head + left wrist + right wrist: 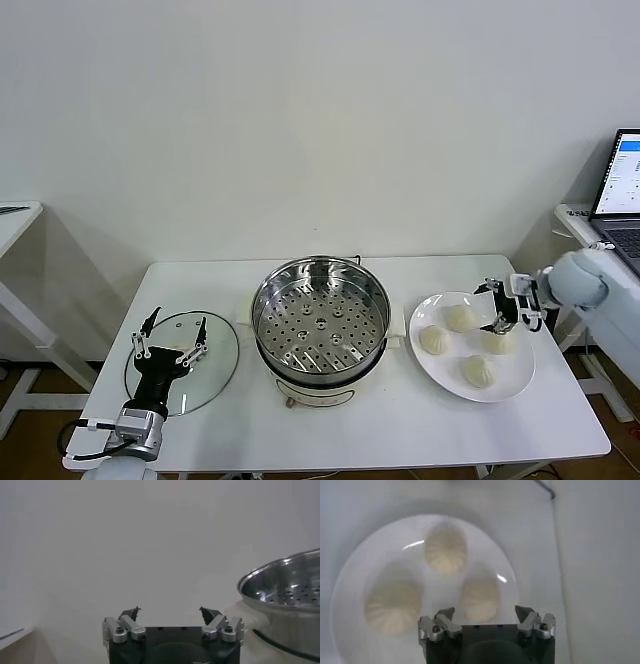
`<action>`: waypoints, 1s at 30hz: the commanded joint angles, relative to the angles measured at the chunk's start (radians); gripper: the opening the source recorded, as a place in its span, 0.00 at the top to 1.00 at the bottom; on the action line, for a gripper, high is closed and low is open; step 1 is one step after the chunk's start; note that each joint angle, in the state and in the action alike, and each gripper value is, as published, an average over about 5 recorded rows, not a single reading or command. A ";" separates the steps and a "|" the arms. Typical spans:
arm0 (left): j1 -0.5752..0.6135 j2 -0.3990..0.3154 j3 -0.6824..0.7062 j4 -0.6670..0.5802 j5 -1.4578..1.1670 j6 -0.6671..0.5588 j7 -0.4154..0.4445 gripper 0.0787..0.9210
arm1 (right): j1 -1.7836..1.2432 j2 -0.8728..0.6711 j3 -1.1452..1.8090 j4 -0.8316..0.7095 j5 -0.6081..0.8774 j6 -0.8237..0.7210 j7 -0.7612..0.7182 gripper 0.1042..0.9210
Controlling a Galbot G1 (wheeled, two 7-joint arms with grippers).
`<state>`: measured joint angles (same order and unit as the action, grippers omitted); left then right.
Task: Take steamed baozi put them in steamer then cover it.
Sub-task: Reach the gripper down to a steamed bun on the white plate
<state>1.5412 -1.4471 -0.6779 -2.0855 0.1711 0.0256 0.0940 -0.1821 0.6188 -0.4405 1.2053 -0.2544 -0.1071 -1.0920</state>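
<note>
Four pleated, round, cream baozi point(459, 318) sat on a flat white plate point(519, 379), right of the shiny perforated steel steamer point(320, 322). Right end effector point(497, 309) hovered over them, wide open, empty. Left end effector point(171, 336) open above the round glass lid point(221, 366).

The left arm's black gripper with silver knuckles point(170, 335) sits at about seven o'clock in the head view, low near the robot's body. Its grey cylindrical wrist lies closest to the body, and the fingers point away toward twelve o'clock. Its jaws are spread wide, the two dark fingertips point(131, 613) well apart with nothing between them.

The right arm comes in from three o'clock, its rounded pale-grey forearm point(580, 278) stretched toward nine o'clock. The right arm's black and silver gripper point(500, 305) tilts downward from the wrist. Its jaws are also spread wide, and the fingertips point(446, 614) hold nothing.
</note>
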 commanded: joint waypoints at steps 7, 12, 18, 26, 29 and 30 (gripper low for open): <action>-0.002 -0.001 -0.004 0.010 -0.004 0.004 0.003 0.12 | 0.145 0.202 -0.156 -0.257 -0.113 0.003 -0.069 0.12; -0.001 -0.005 -0.002 0.013 -0.005 0.003 0.005 0.12 | 0.128 0.241 -0.134 -0.295 -0.140 0.005 -0.050 0.12; 0.001 -0.007 -0.006 0.014 -0.004 0.001 0.005 0.12 | 0.116 0.271 -0.117 -0.325 -0.159 0.010 -0.038 0.12; 0.003 -0.010 -0.011 0.013 -0.004 -0.002 0.005 0.12 | 0.103 0.279 -0.105 -0.324 -0.164 0.016 -0.037 0.12; 0.004 -0.012 -0.013 0.012 -0.004 -0.003 0.004 0.12 | 0.101 0.283 -0.103 -0.324 -0.165 0.017 -0.036 0.13; 0.004 -0.012 -0.014 0.012 -0.004 -0.003 0.004 0.12 | 0.100 0.283 -0.104 -0.324 -0.166 0.017 -0.035 0.13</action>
<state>1.5444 -1.4581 -0.6900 -2.0714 0.1667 0.0244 0.0987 -0.0900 0.8781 -0.5423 0.9057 -0.4068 -0.0916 -1.1273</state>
